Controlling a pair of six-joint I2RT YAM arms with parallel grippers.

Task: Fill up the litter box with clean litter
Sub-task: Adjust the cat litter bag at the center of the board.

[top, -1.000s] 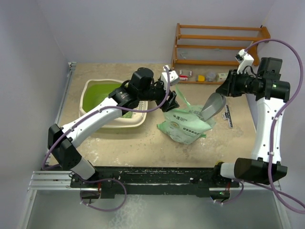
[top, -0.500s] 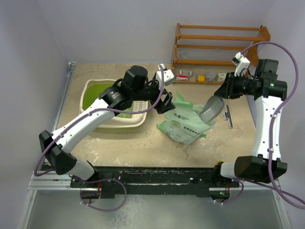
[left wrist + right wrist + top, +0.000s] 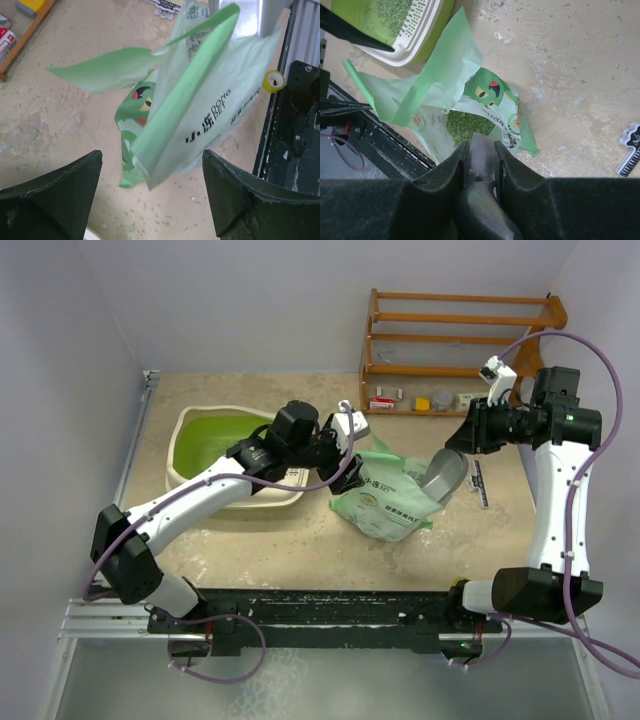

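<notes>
The litter box is seen at the far left of the table, with a thin layer of litter already in it by the slotted rim. More litter is exposed inside the torn-open bag, which lies just right of the box, near the middle of the table.

The left gripper is held at the bag's left upper edge. Its jaws are spread wide, and a raised flap of the bag stands between them without being pinched. The jaws of the right gripper are pressed onto the handle of a grey scoop, whose bowl hangs at the right side of the bag.

The step in hand is judged to be scooping from bag to box, and filling is far from complete. For the next move, the flap would probably need to be gripped so that the mouth is kept open. The scoop would then be dipped into the exposed litter and carried level, leftward, to the box.
</notes>
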